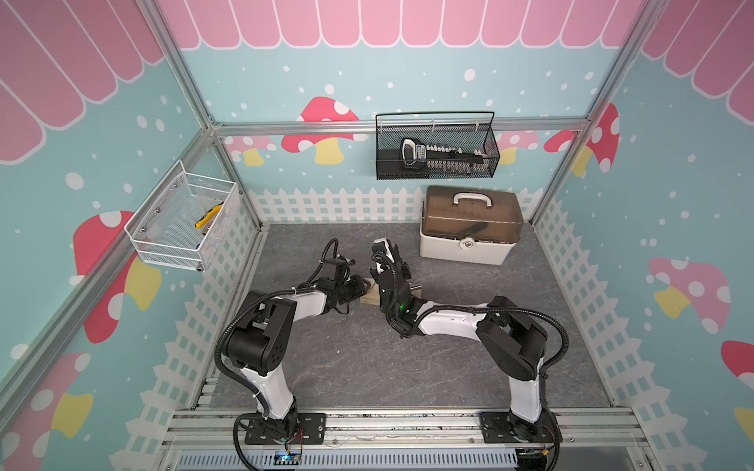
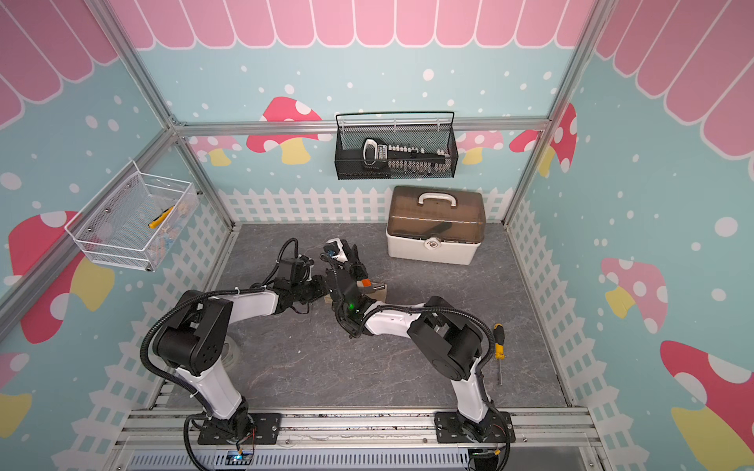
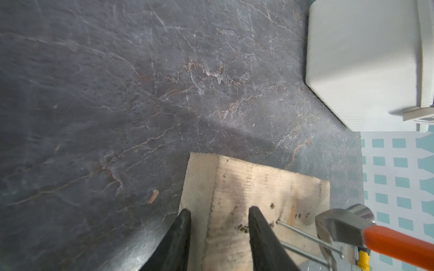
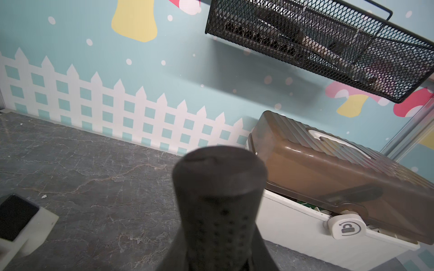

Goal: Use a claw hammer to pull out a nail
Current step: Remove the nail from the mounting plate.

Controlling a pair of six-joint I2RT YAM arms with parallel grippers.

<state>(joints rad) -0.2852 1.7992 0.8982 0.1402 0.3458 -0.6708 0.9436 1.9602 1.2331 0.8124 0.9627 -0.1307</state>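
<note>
Nearest, we see the right end effector (image 4: 217,255) clamped on the black handle of the claw hammer (image 3: 375,235), its steel claw against a slanting nail (image 3: 305,235) in the wood block (image 3: 263,185) on the tabletop (image 3: 117,93), the left end effector (image 3: 218,211) narrowly parted over the block's edge, the toolbox (image 1: 440,246) beyond.

A robot-lab test booth: aluminium framing (image 1: 285,128) around mushroom-print wall panels (image 1: 408,73), left arm (image 1: 261,346) and right arm (image 1: 510,342) bolted to a front rail (image 1: 400,424).
</note>
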